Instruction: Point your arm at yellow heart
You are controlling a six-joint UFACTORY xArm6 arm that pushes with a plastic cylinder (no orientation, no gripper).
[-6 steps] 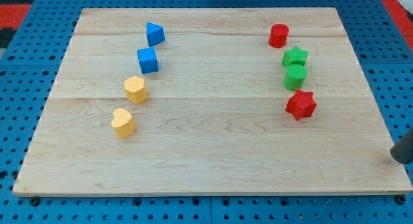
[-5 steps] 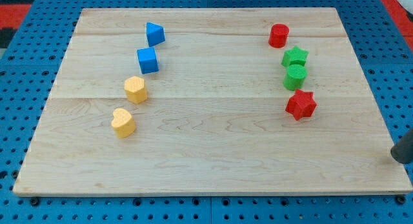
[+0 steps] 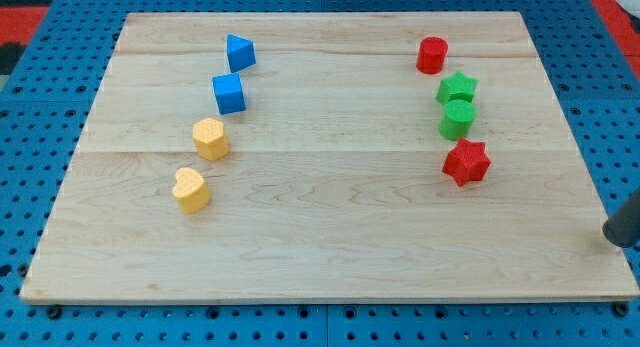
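Note:
The yellow heart (image 3: 190, 189) lies on the wooden board (image 3: 330, 217) at the view's lower left. A yellow hexagon (image 3: 210, 138) sits just above it. My tip (image 3: 611, 237) shows as a dark rod end at the view's far right edge, just off the board's right side, far from the yellow heart and to the lower right of the red star (image 3: 466, 162).
A blue cube (image 3: 229, 92) and a blue triangle (image 3: 239, 52) lie at the upper left. A red cylinder (image 3: 432, 54), a green star (image 3: 458, 87) and a green cylinder (image 3: 457, 118) stand in a column at the upper right. Blue pegboard surrounds the board.
My tip has shifted very slightly left and up at the right edge. No block has moved.

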